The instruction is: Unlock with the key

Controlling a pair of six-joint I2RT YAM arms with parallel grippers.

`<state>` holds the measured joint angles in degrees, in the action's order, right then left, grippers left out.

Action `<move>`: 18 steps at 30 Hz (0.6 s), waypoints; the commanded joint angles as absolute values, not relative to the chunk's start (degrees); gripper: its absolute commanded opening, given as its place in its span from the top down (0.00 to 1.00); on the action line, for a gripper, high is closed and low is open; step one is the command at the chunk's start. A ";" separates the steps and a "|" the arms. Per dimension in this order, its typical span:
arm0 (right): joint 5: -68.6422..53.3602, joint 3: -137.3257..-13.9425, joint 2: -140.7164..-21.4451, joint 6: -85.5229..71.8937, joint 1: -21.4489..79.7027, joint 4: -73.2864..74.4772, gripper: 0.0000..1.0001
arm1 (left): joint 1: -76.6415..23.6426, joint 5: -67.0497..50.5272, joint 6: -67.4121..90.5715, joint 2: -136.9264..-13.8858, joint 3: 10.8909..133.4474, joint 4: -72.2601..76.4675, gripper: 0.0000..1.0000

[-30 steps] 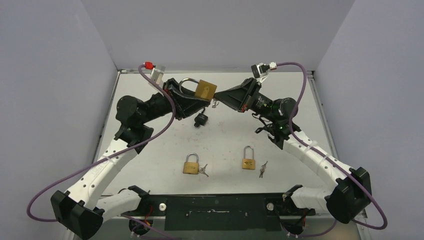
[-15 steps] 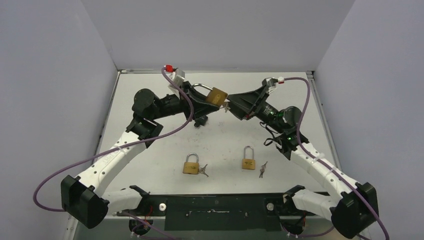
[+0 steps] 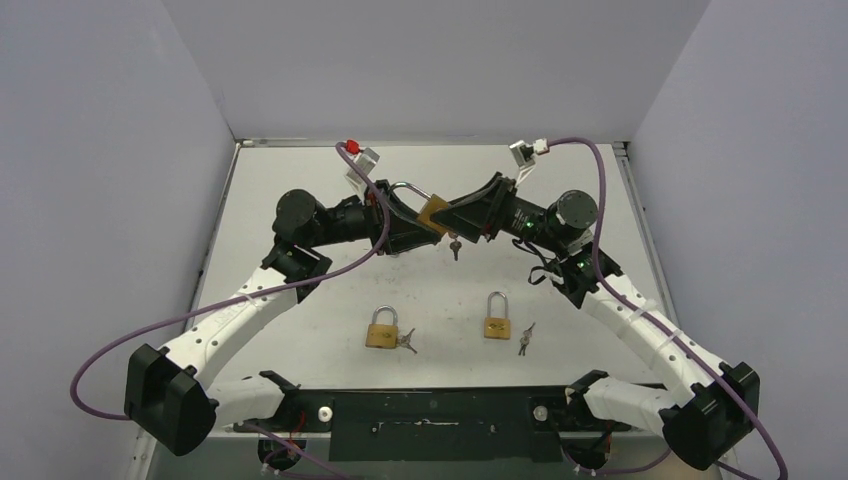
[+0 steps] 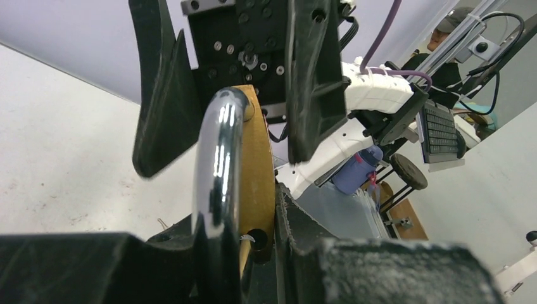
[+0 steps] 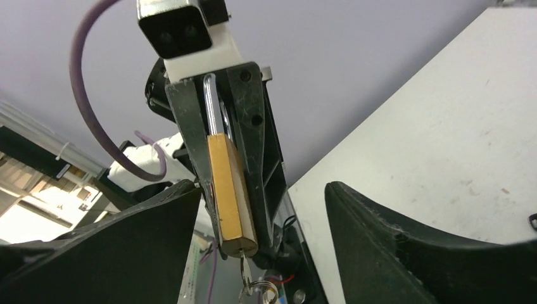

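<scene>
Over the far middle of the table (image 3: 440, 295), the left gripper (image 3: 418, 222) clamps a brass padlock (image 3: 432, 212); a key (image 3: 455, 246) hangs from its underside; the right gripper (image 3: 458, 216) faces it, jaws spread, empty; next, seemingly, taking the padlock's body from the left one.

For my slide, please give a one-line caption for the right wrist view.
Left gripper presents a brass padlock to the open right gripper, keys dangling below it.
</scene>
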<state>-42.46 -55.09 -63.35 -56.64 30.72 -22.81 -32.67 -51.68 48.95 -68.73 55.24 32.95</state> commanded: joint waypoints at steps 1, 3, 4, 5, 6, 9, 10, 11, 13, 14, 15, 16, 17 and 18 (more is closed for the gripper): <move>-45.33 -57.67 -64.10 -53.69 32.32 -23.02 0.40 | -32.78 -51.16 52.31 -67.41 56.31 42.86 1.00; -45.77 -56.36 -63.80 -56.26 32.22 -27.06 0.65 | -32.66 -50.76 52.19 -67.22 55.98 42.62 1.00; -45.74 -55.68 -63.45 -57.35 32.13 -28.99 0.77 | -32.57 -50.19 51.97 -66.93 55.72 42.24 0.92; -45.55 -55.34 -63.13 -57.97 31.88 -29.69 0.87 | -32.40 -49.42 51.50 -66.52 55.35 41.70 0.80; -45.39 -55.27 -62.80 -58.22 31.46 -29.49 0.95 | -32.20 -48.56 50.78 -65.98 54.96 40.91 0.67; -45.76 -54.57 -61.28 -58.86 29.86 -29.71 1.00 | -30.93 -43.14 48.63 -62.57 52.44 37.10 0.33; -46.23 -54.48 -60.87 -58.95 29.55 -29.85 1.00 | -30.41 -41.36 48.15 -61.20 51.45 36.73 0.28; -46.87 -54.49 -60.63 -59.05 29.27 -29.97 1.00 | -29.93 -39.84 47.78 -60.07 50.57 36.41 0.24; -48.07 -54.07 -60.27 -59.88 29.18 -31.26 1.00 | -29.06 -36.96 46.83 -58.47 49.75 34.58 0.21; -48.56 -53.60 -59.99 -60.79 29.18 -32.50 1.00 | -28.75 -35.83 46.40 -58.03 49.60 33.48 0.21; -49.00 -53.21 -59.83 -61.79 29.11 -33.83 1.00 | -28.55 -34.92 45.96 -57.79 49.42 32.56 0.21; -49.35 -52.87 -59.64 -62.58 29.09 -34.95 1.00 | -28.42 -34.29 45.57 -57.75 49.38 31.60 0.22; -49.69 -52.75 -59.55 -63.26 29.16 -35.88 1.00 | -28.31 -33.76 45.35 -57.87 49.35 30.88 0.24; -49.86 -52.80 -59.55 -63.87 29.18 -36.27 1.00 | -28.30 -33.53 45.27 -58.10 49.39 30.55 0.27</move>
